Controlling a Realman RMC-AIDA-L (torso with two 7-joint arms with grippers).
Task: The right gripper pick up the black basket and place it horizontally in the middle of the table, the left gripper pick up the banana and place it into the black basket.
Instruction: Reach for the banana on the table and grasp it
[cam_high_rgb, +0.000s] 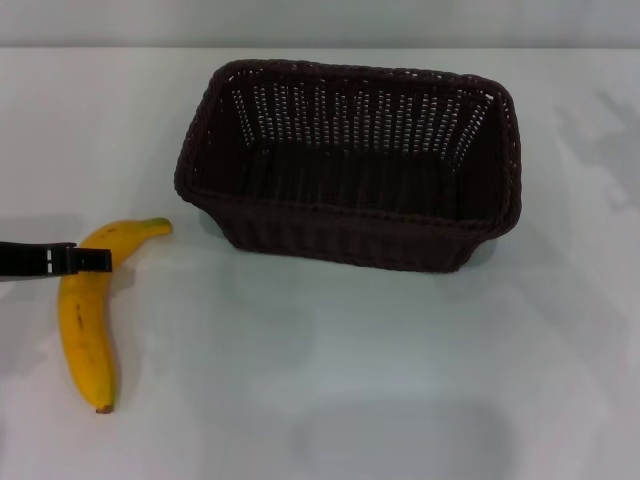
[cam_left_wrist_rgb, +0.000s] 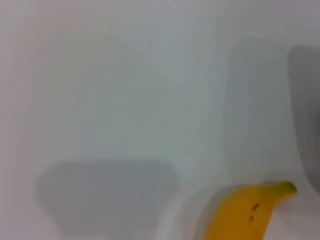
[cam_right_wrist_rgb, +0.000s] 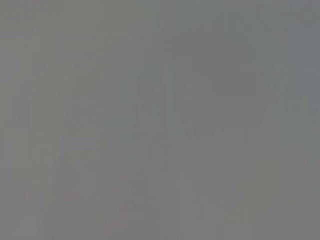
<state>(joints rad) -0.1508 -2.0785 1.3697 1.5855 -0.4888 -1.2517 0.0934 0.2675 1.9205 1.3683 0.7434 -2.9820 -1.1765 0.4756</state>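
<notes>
Banana (cam_high_rgb: 85, 318) lying flat near the left edge of the table (cam_high_rgb: 350, 400), stem end turned toward the far side, dark tip toward the near edge. Left gripper (cam_high_rgb: 95, 260) reaching in from the left edge and crossing the fruit's upper third, low over it or touching; cannot tell whether open or closed. Probably placed there to grasp close to the stem, ahead of the lift. Black basket (cam_high_rgb: 350, 165) upright on its base, long side parallel to the far edge, mouth open, nothing inside, resting mid-table toward the far side and close to the fruit's stem end; judged already set down as the receptacle. Right gripper absent from every view, presumably parked. 1 step of 2 judged complete.
</notes>
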